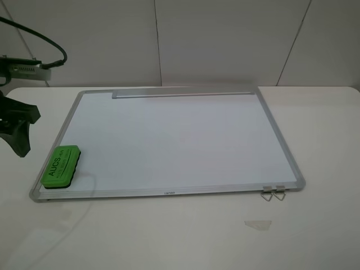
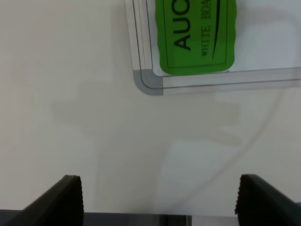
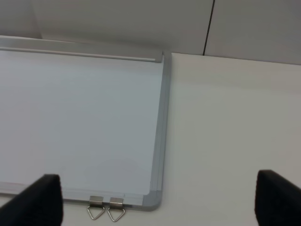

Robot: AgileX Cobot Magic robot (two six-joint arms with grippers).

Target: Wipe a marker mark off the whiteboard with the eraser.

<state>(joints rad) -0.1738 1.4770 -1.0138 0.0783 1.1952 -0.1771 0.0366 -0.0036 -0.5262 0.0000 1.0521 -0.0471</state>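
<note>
The whiteboard (image 1: 169, 140) lies flat on the table, its tray strip along the far edge and its two metal clips (image 1: 273, 193) at the near right. On its near left corner rests the green eraser (image 1: 61, 166), lettering up. No marker mark shows on the board in any view. My left gripper (image 1: 22, 132) hovers off the board's left side, open; the left wrist view has its fingertips (image 2: 70, 197) spread wide over bare table, short of the eraser (image 2: 197, 35). My right gripper (image 3: 160, 202) is open too, tilted towards the clips (image 3: 106, 209) and the board's corner (image 3: 153, 200).
A white table (image 1: 315, 225) carries the board, with a wall close behind it. A small scrap of clear tape (image 1: 257, 223) lies in front of the board. A black cable (image 1: 48, 42) loops at the top left.
</note>
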